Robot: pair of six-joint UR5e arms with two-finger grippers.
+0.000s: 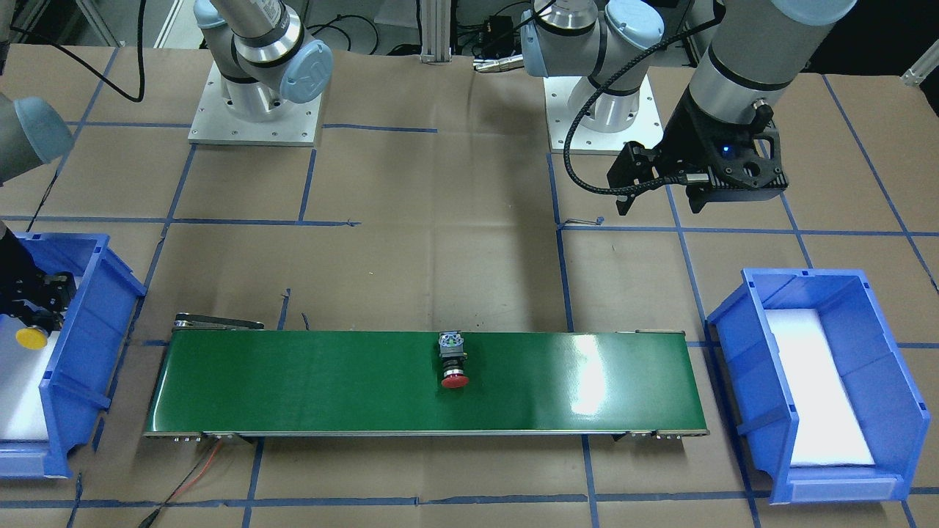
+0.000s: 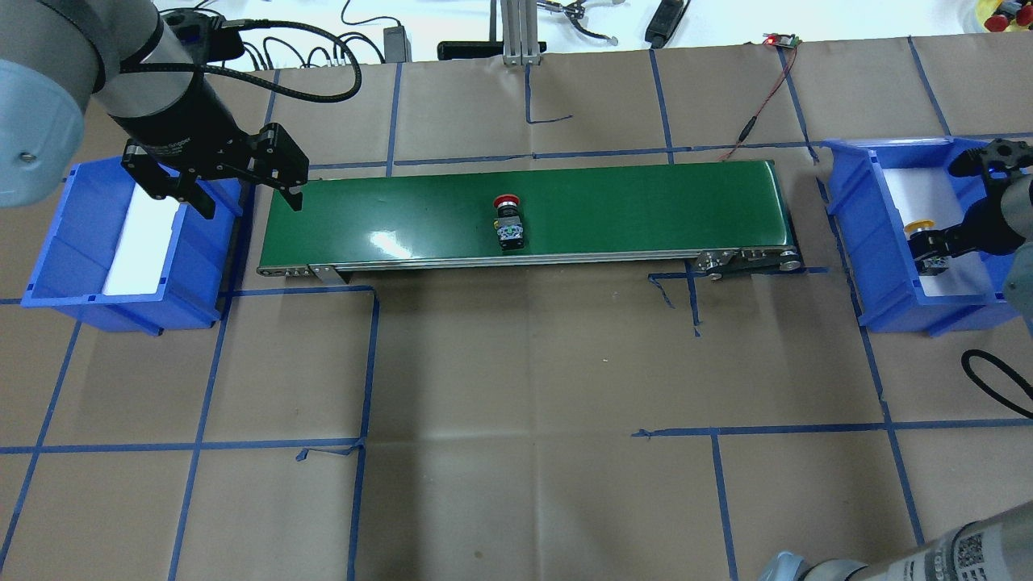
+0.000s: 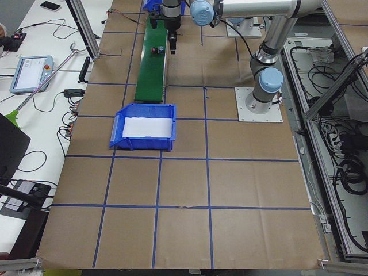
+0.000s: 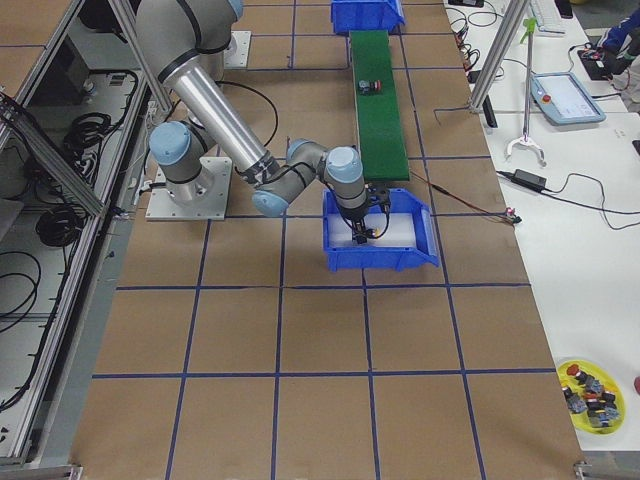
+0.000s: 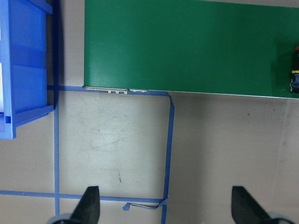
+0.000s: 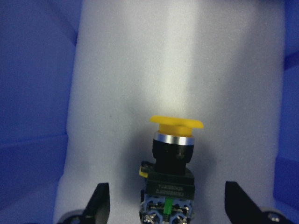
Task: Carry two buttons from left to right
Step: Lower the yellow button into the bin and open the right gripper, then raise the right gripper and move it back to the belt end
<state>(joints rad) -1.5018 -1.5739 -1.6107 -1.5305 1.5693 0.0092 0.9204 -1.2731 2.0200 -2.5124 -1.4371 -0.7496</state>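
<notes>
- The right pincer reaches into the right blue bin. Its fingers are apart on either side of the yellow button and touch neither side, so the button looks delivered.
- The red button lies on its side midway along the green belt, probably so the belt can carry it rightward.
- The left pincer hovers over the worktop beside the belt's long edge, near its left end, fingers apart and holding nothing.

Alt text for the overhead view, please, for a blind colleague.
A red-capped button lies on its side midway along the green conveyor belt. The left gripper hangs open near the belt's left end, beside the left bin; the right gripper is inside the right bin at the yellow-capped button.
</notes>
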